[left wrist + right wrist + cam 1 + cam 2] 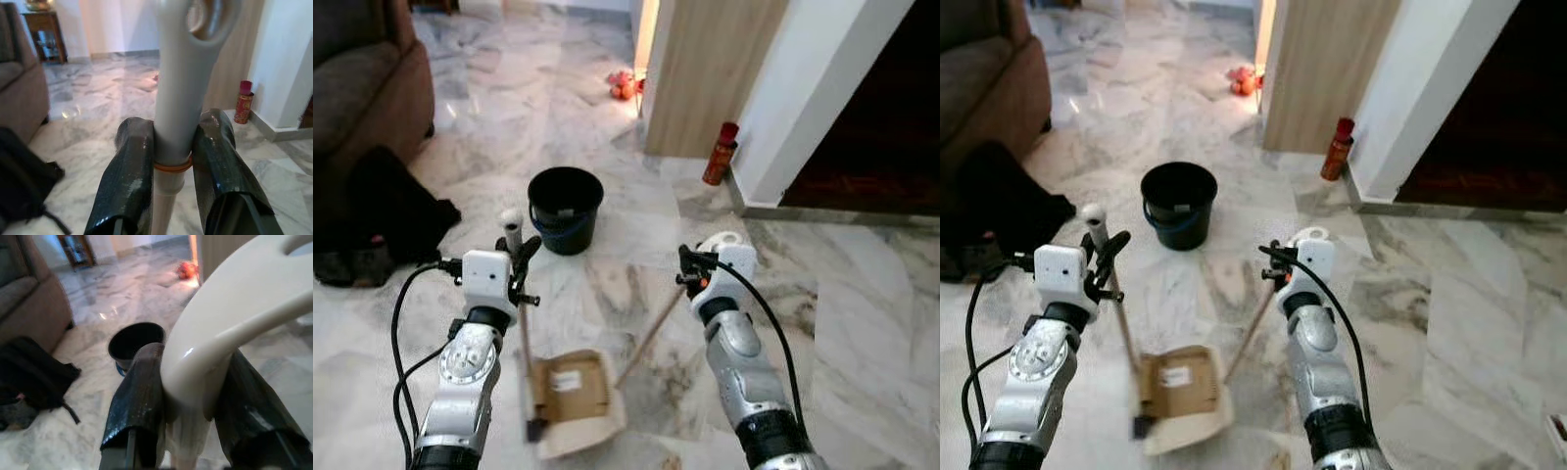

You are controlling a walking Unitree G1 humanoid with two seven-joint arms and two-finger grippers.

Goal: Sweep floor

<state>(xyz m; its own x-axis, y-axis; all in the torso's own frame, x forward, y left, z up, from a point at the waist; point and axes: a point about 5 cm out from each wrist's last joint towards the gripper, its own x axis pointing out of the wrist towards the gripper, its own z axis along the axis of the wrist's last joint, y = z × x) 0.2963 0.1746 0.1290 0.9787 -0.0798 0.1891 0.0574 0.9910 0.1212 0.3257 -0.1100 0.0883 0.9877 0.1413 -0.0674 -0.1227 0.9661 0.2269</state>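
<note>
The left claw (171,166) is closed on the grey plastic grip of the broom handle (514,230), its two fingers (129,181) pressing the shaft from either side just above an orange ring. The right claw (188,401) is closed on the cream looped grip of the dustpan handle (724,242), one finger on each side of the loop's stem. Both tools hang down and meet on the marble floor (862,304) directly before the robot, where the dustpan (576,399) lies with a piece of cardboard (573,385) in its tray and the broom head (534,429) rests at its left edge. Both tools are judged light and stiff; the smooth plastic grips may twist or slip in a two-finger hold, so holds at the top grips suit steering but give long levers. A black bucket (566,209) stands on the floor beyond the dustpan.
</note>
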